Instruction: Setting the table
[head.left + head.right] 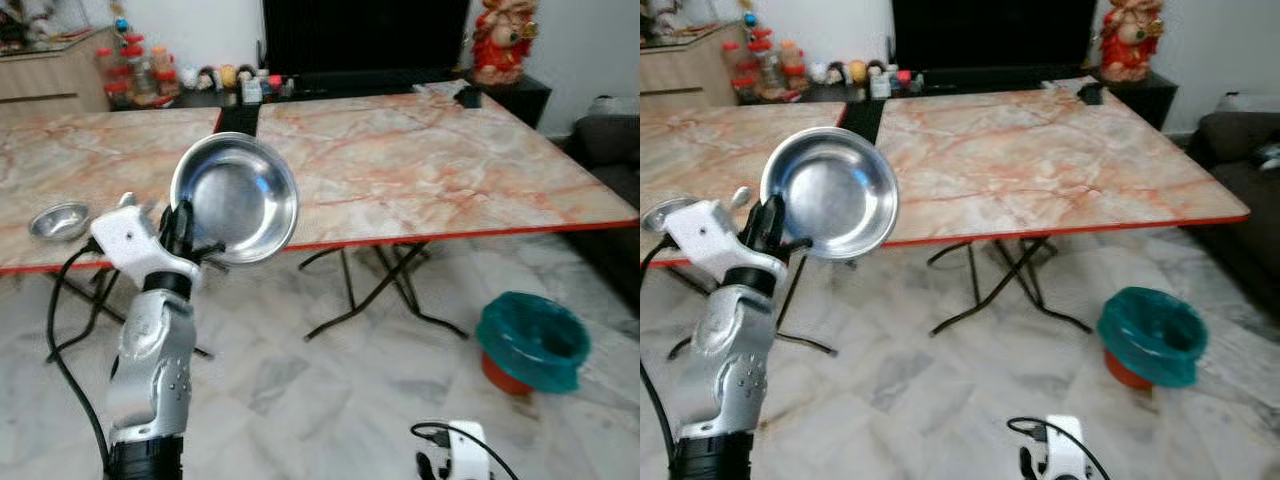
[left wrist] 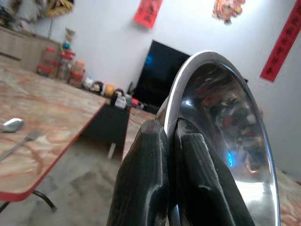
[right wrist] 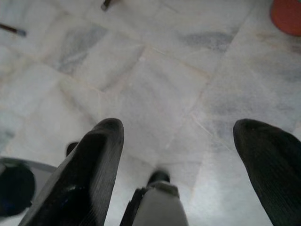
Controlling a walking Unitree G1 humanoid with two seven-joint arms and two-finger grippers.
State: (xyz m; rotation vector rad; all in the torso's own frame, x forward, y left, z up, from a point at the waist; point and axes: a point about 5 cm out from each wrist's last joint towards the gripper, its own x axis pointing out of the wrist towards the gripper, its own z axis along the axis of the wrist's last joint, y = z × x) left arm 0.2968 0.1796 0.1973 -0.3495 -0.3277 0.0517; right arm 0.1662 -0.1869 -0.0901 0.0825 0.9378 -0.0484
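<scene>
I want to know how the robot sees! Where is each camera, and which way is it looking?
Left eye view: on the head, looking forward and down at the marble table; the left arm lifts a steel bowl in its left claw.
Right eye view: beside it, same scene, same bowl, plus the teal bin.
Left wrist view: along the left claw's fingers, shut on the bowl's rim, facing the TV.
Right wrist view: along the open right claw, down at the floor.

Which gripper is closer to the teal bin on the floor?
Right. The right gripper hangs low over the floor, beside the teal bin. The left gripper is raised across the view from it, holding a steel bowl at the table edge.
</scene>
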